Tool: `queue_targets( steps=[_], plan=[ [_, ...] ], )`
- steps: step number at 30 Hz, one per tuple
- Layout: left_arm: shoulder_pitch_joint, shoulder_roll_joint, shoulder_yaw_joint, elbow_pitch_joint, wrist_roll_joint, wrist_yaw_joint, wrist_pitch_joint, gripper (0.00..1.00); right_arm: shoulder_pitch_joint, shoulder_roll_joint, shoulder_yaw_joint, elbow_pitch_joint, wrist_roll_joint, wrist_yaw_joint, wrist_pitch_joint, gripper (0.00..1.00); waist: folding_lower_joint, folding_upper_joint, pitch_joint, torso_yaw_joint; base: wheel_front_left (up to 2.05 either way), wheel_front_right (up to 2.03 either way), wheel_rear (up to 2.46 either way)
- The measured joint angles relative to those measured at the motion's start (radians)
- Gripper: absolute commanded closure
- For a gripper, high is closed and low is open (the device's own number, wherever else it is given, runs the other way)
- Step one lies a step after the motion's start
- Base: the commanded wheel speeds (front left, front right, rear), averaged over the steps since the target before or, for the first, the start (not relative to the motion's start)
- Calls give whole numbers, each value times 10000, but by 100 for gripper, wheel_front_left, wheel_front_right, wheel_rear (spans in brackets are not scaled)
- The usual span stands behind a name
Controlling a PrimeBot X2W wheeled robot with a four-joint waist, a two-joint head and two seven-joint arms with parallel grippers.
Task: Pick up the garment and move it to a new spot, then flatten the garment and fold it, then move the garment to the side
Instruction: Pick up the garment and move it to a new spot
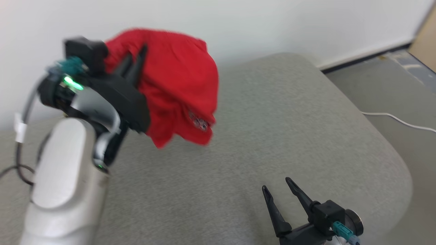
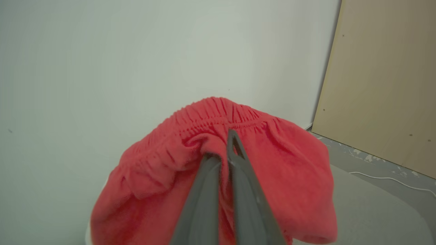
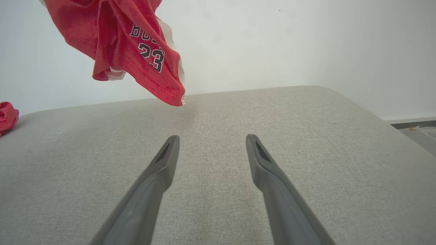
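1. Our right gripper [image 1: 276, 184] hovers by the grey cushion's [image 1: 289, 119] near edge, fingers spread, empty.
2. Our left arm is raised; the left gripper [image 1: 135, 56] pinches the red garment [image 1: 177, 85] at its elastic waistband.
3. It hangs above the cushion's far left side: soft, light and limp, we judge, and best held by the waistband.

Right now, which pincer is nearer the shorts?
Left. The left pincer is shut on the shorts at the waistband, holding them above the cushion. The right pincer is open and empty, low over the cushion, well apart from them.
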Motion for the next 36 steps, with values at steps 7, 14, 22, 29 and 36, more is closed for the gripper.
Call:
queue_targets(
  steps=[7, 14, 22, 29, 36],
  plan=[
    [1025, -215, -800, 1674, 380, 2, -541, 100, -144, 0, 96, -75, 4, 0, -10, 0, 0, 0, 386, -854, 0, 0, 0],
    [1991, -192, -1158, 3664, 978, 744, -1616, 27, -121, 0, -117, -27, 17, 0, -69, 0, 2, 2, 819, -1178, 0, 0, 0],
    [2933, -708, -587, 3486, 403, 1131, -4148, 0, 102, 8, -698, -82, -130, 0, 17, 0, 1, 1, 775, -496, 0, 0, 0],
    [4317, -748, 2, 2268, 132, 1549, -5112, 0, 267, 6, -1317, -267, -370, 0, 79, 0, 1, 1, 431, 371, 0, 0, 0],
    [6308, -614, 738, -33, 623, 1804, -5179, 0, 614, 2, -1927, -372, -414, 0, 115, 0, 0, 0, 10, 1449, 0, 0, 0]
  ],
)
